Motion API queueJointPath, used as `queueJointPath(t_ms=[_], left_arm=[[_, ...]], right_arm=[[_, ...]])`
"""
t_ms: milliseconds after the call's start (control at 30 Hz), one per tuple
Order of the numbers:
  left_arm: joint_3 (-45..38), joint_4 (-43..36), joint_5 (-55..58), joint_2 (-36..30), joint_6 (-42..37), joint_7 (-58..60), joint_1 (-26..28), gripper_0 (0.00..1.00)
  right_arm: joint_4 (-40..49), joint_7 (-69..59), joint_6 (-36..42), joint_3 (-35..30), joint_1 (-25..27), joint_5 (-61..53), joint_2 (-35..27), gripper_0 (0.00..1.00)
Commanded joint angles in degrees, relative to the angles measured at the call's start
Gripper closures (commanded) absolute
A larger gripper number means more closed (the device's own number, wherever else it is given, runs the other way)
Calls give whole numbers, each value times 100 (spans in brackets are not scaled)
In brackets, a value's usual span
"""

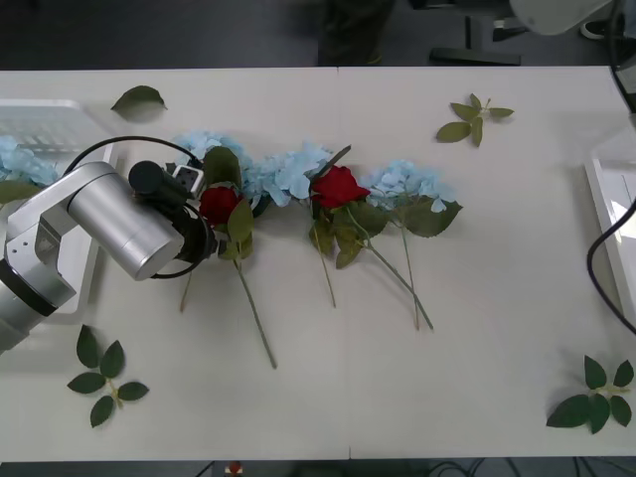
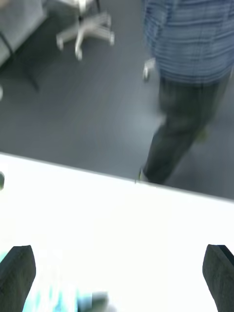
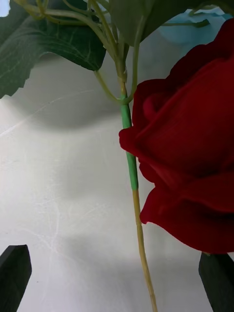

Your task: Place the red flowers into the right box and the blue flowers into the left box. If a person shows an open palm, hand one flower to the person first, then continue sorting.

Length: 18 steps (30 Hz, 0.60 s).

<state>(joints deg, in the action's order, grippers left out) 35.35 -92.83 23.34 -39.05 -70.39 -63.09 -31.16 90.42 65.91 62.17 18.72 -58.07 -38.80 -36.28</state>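
1. Left claw [image 3: 117,280], fingers spread wide, hangs over a red rose [image 1: 219,204] lying among blue hydrangeas [image 1: 293,171] mid-worktop [image 1: 497,298].
2. Right claw [image 2: 117,278] gapes, holding nothing, above the worktop's far edge.

Red rose [image 3: 187,161] close up, w/ thin green stem [image 3: 129,161] beside it; big leaf [image 3: 44,46] above. Black fingertips [image 3: 13,275] spread wide over table [image 3: 58,219].

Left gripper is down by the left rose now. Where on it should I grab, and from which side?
Judging by its pose, take the left rose by the thin stem just below the bloom, from above. The open left gripper straddles a blue flower's stem beside it; the bloom looks too bulky.
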Motion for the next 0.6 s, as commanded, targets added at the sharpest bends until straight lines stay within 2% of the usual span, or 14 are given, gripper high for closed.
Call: queueJointPath(t_ms=[33, 133, 333, 600], left_arm=[[-89, -60, -14, -24, 16, 104, -92, 0], [-160, -104, 57, -24, -107, 121, -128, 0], [-309, -174, 452, -15, -318, 174, -189, 0], [-309, -148, 400, 90, -265, 332, -259, 0]], right_arm=[[757, -359, 1394, -440, -126, -1323, -653, 0], [951, -438, 2625, -747, -108, -2404, -969, 0], [951, -693, 3846, -914, 191, -3634, -1294, 0], [1293, -834, 3547, -949, 1404, -3995, -1101, 0]])
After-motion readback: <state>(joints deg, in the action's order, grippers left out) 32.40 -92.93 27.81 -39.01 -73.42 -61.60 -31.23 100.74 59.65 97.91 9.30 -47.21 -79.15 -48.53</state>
